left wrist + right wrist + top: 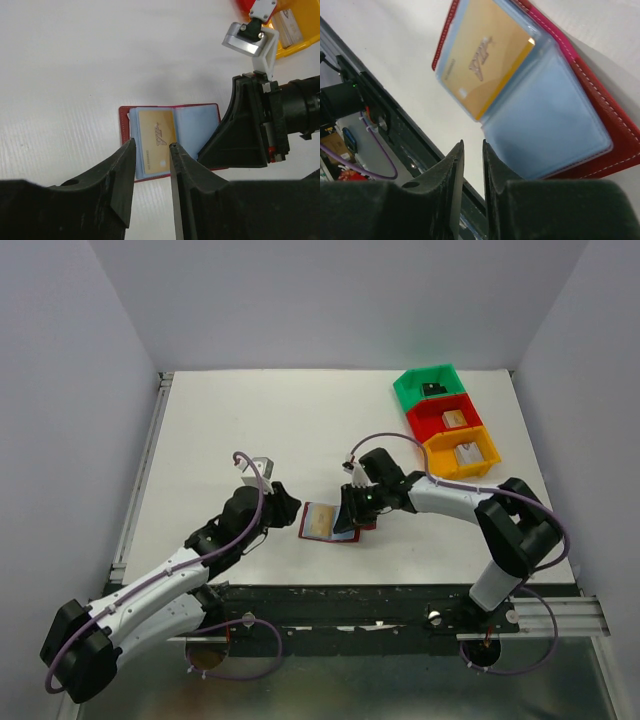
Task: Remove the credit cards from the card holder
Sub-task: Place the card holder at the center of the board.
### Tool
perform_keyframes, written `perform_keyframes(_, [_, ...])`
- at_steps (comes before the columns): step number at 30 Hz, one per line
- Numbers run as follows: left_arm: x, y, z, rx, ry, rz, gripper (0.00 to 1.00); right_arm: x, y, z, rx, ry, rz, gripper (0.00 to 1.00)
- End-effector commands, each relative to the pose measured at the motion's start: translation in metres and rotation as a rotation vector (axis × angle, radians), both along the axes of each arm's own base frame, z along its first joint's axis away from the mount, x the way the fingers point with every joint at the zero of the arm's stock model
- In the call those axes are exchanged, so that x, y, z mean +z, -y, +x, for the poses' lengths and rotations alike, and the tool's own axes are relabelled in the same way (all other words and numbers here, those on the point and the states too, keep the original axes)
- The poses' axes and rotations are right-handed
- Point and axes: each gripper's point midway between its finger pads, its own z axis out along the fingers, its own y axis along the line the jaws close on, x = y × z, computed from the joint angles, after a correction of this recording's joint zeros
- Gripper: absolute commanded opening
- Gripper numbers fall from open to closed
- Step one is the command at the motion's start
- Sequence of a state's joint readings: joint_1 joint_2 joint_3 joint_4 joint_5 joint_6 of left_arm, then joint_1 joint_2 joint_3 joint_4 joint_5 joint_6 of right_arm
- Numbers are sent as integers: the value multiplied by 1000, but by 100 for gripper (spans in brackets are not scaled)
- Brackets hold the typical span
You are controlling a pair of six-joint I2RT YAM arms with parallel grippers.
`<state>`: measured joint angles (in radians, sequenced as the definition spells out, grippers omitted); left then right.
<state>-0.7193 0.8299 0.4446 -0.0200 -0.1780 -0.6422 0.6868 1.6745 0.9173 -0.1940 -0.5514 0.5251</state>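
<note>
The card holder [330, 523] lies open on the white table [250, 430], close to the front edge, between the two arms. It is dark red on the outside with light stitching, and it has light blue see-through pockets inside. One gold card [156, 140] sits in the left pocket. The card has a slanted word in the middle and a tiny line of print down one side, but both are too blurry to read. The right pocket looks plain blue. Only this one card shows.

The left gripper [151, 147] is at the left edge of the card holder. Its jaws are apart, and the gold card shows through the gap. The right gripper [472, 147] is at the right side, with its fingers just over the blue page. Its jaws are almost together, with a thin gap and nothing in it.

Far back on the right stand three bins in a row: one orange bin [462, 452], one red bin [448, 418] and one green bin [430, 388]. Each has a small thing inside.
</note>
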Motion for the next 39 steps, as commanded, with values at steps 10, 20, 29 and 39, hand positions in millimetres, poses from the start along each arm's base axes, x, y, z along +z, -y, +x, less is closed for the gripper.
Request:
perform_keyframes(10, [-4, 17, 10, -9, -36, -53, 43, -46, 37, 26, -74, 19, -147, 27])
perform_keyframes(20, [-5, 22, 10, -28, -43, -54, 45, -48, 55, 47, -101, 72, -245, 27])
perform_keyframes(29, [0, 24, 14, -44, -27, -36, 45, 7, 38, 56, -148, 180, -74, 35])
perform_keyframes(39, [-29, 28, 24, -38, -144, -24, 6, 35, -4, 46, -151, 124, 207, 48])
